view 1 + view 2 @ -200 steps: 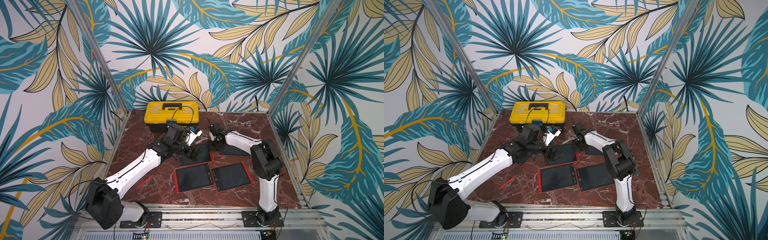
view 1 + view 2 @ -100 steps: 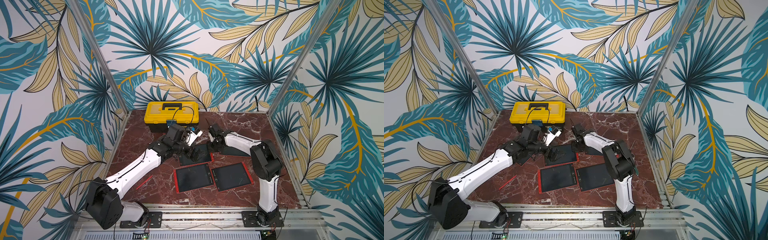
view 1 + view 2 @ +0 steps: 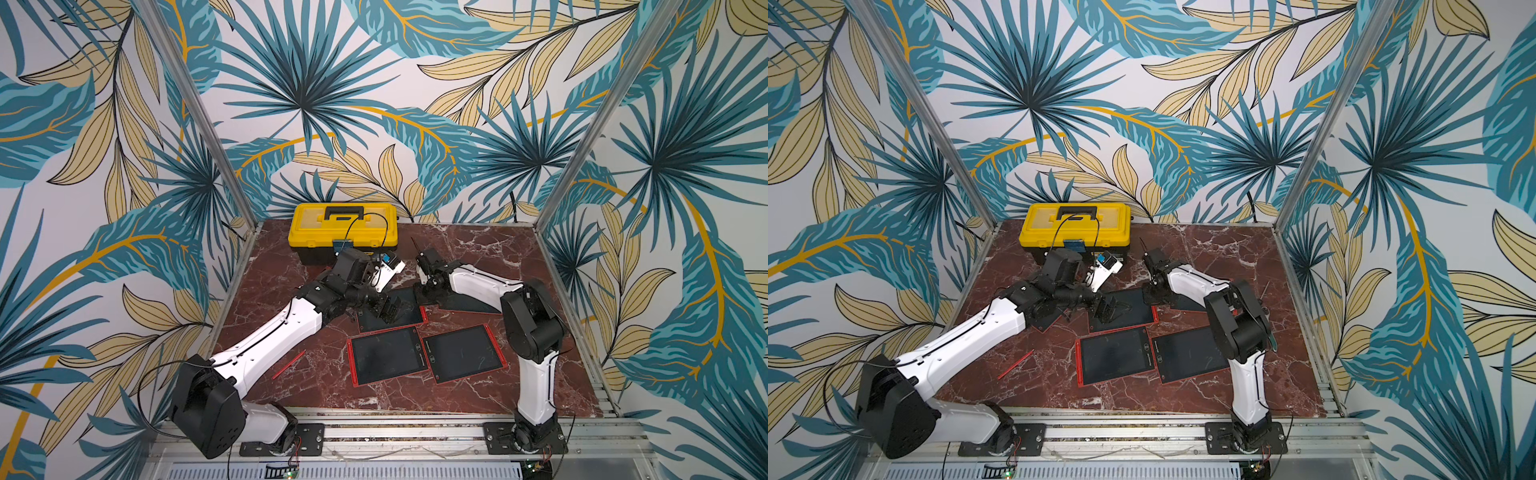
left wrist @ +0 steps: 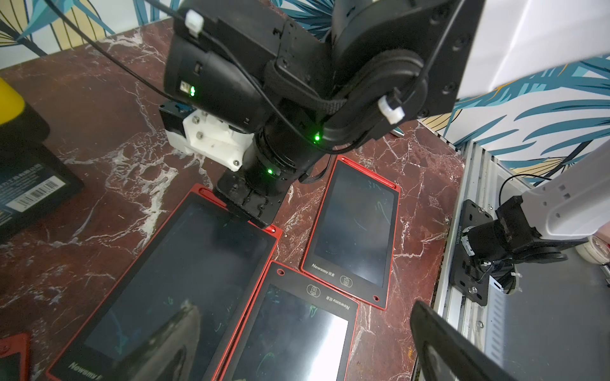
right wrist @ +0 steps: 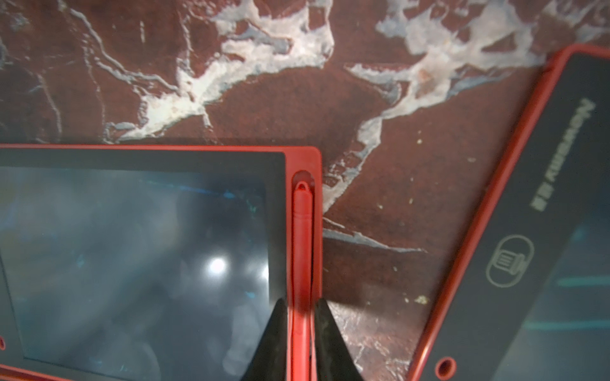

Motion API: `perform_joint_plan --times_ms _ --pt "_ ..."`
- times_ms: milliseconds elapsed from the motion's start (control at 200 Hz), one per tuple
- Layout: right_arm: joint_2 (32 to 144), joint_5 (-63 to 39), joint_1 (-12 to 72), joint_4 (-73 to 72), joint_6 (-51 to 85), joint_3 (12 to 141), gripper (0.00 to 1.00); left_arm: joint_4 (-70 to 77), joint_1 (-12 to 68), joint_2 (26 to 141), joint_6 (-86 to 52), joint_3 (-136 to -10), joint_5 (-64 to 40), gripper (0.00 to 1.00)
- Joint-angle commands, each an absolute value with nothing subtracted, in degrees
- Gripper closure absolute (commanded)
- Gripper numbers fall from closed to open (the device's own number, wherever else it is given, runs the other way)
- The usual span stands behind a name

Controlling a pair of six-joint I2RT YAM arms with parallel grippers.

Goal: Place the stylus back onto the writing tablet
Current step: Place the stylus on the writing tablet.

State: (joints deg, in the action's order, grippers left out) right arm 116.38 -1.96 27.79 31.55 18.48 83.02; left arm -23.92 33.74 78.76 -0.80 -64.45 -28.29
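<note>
As far as can be made out from the right wrist view, the red stylus (image 5: 302, 250) is laid in the slot along one edge of the red-framed writing tablet (image 5: 132, 247), with its rounded end just short of the tablet's corner. It's straddled by the right gripper (image 5: 301, 306), with a black finger (image 5: 274, 343) close against each side and the jaws nearly together. Whether it's actually pinched or only flanked can't be told, tbh.

That tablet is laid flat around the middle of the marble desk (image 3: 478, 249). The left gripper (image 3: 388, 308) is held over the same tablet. Its fingers are spread wide and nothing is caught between them.

A second tablet (image 5: 528, 231) is set at an angle just beside the first, with a strip of bare marble left between them. Closer to the desk's front edge, a third tablet (image 3: 386, 361) and a fourth tablet (image 3: 463, 353) are lined up side by side, edges touching or nearly so. A spare stylus (image 3: 288, 365), also red, is left lying on bare marble toward the front-left corner, beside the left arm. A yellow toolbox (image 3: 343, 232) is parked against the back edge, nearer the back-left corner.
</note>
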Motion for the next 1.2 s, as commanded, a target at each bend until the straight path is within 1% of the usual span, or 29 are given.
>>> perform_joint_plan --times_ms 0,125,441,686,1041,1197 --pt "113.6 -1.4 28.1 31.7 18.6 81.5 0.86 -24.4 34.1 78.9 0.0 -67.2 -28.4 0.0" --pt "113.9 -1.5 28.3 31.8 18.8 81.2 0.91 -24.4 34.2 78.9 0.0 -67.2 -28.4 0.0" --pt "116.6 -1.6 28.8 31.9 19.2 81.7 1.0 -24.4 34.3 78.8 0.0 -67.1 -28.3 0.0" --pt "119.4 1.0 29.2 34.2 19.0 82.7 1.0 -24.4 34.3 78.8 0.1 -67.1 -28.4 0.0" --pt "120.5 3.2 29.7 35.7 19.1 82.6 1.0 -24.4 34.4 78.9 0.0 -67.2 -28.2 0.0" --pt "121.1 7.2 30.4 38.2 20.8 83.3 1.0 -24.4 34.4 79.0 0.0 -67.2 -28.2 0.0"
